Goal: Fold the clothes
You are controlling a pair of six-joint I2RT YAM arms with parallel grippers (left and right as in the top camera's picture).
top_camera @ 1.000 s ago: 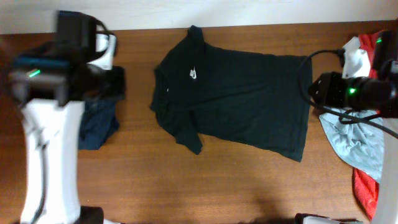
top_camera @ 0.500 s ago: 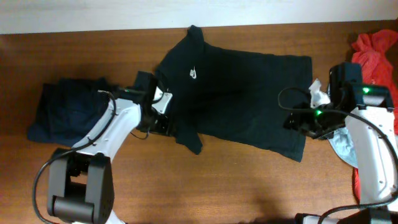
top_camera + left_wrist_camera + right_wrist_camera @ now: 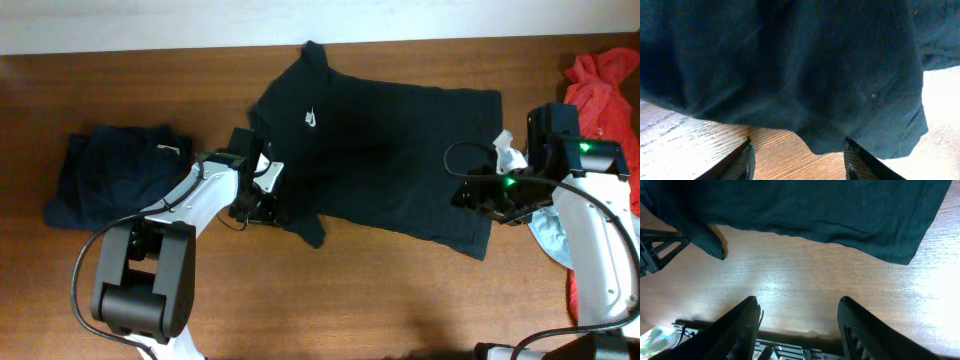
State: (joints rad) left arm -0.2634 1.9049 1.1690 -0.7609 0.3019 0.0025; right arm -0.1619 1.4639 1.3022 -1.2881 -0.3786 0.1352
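Two robot arms work opposite ends of a large black shirt (image 3: 390, 160) spread flat across the middle of a wooden table (image 3: 380, 300), its collar towards the left and a small white logo (image 3: 312, 119) showing on the chest. At the shirt's left edge, beside the lower sleeve, the left gripper (image 3: 262, 198) sits low over the cloth; its wrist camera shows both fingers (image 3: 745, 162) spread wide, the dark sleeve edge hanging just ahead of their tips and bare wood between them, nothing pinched. At the far end, the right gripper (image 3: 478, 195) hangs over the shirt's hem near the lower right corner; its own camera shows the fingers (image 3: 740, 325) likewise apart over bare wood, the hem lying just beyond them and nothing in their grasp. Off to the left, well apart from the shirt, a dark navy garment (image 3: 100, 180) lies folded, a white label (image 3: 166, 150) at its upper right corner. Along the right edge of the table, a red-orange garment (image 3: 600, 75) lies crumpled, and a pale grey-blue garment (image 3: 548, 232) shows partly from under the right arm.
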